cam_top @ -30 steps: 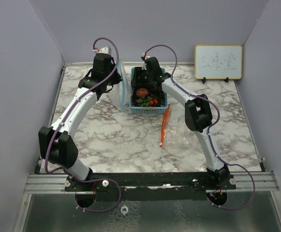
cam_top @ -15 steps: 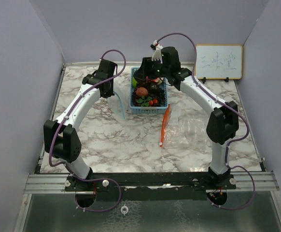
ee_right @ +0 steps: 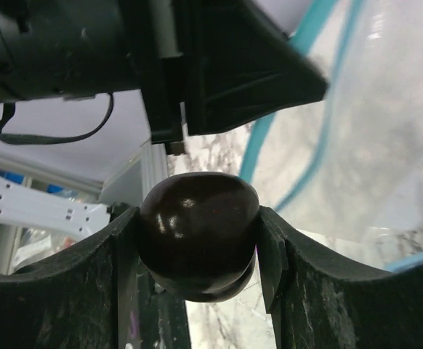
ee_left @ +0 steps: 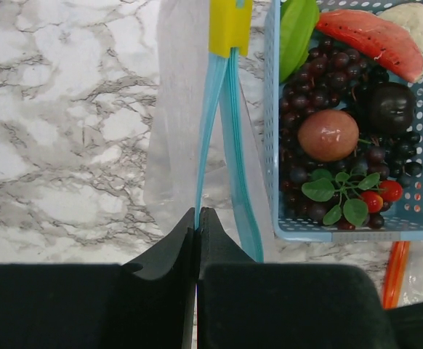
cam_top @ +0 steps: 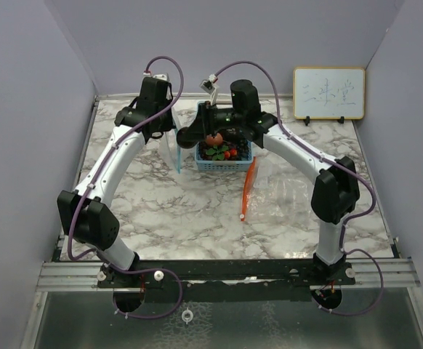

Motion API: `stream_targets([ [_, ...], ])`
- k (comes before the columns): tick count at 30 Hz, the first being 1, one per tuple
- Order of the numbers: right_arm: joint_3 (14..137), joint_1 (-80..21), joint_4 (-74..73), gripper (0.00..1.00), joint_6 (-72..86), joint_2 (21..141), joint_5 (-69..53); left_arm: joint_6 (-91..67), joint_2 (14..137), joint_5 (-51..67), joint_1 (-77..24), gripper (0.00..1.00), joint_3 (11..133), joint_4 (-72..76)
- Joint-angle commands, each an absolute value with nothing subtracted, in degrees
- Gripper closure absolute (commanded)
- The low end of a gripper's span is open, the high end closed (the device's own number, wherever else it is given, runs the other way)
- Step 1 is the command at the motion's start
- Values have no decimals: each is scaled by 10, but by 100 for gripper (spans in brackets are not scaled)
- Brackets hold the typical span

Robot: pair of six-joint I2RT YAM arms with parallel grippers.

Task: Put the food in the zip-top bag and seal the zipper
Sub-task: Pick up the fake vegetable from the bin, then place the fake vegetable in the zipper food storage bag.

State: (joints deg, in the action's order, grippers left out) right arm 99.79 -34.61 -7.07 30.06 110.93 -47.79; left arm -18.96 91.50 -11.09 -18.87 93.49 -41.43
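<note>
**Dark fruit held beside the bag, just left of the basket**

The left gripper [ee_left: 198, 218] is closed on the blue zipper edge of the zip-top bag [ee_left: 179, 109], which is held on edge just left of the light-blue basket [ee_left: 273, 145]; a yellow slider [ee_left: 230, 25] sits on the zipper at the end away from the fingers; the two blue zipper strips stand slightly parted. The right gripper [ee_right: 197, 243] grips a dark round fruit [ee_right: 197, 218] between its two fingers, jaws part-way apart around it; seen from overhead, that gripper is off the basket's left edge, close beside the bag and the left gripper; whether the fruit touches the bag cannot be told. Inside the basket lie grape bunches [ee_left: 306, 87]; a watermelon wedge [ee_left: 371, 33] at the far end; a reddish round fruit [ee_left: 328, 134] in the middle; another dark fruit [ee_left: 389, 107] to its right; cherry tomatoes [ee_left: 384, 195] with green leaves [ee_left: 342, 200] at the near end. A second bag [cam_top: 249, 178] with an orange zipper lies flat on the marble table [cam_top: 160, 211], near-right of the basket; a whiteboard [cam_top: 328, 93] leans at the back wall, far right of the basket.
</note>
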Motion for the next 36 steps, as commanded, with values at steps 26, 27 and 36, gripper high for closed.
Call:
stream_targets([
  [26, 990, -370, -95, 85, 325, 1163, -226, -301, 826, 36, -172, 100, 907, -394],
  [27, 1000, -370, -102, 85, 326, 1166, -210, -306, 823, 42, -172, 100, 898, -390],
  [36, 1121, -417, -173, 46, 261, 1208, -207, -332, 822, 63, -171, 100, 853, -355],
])
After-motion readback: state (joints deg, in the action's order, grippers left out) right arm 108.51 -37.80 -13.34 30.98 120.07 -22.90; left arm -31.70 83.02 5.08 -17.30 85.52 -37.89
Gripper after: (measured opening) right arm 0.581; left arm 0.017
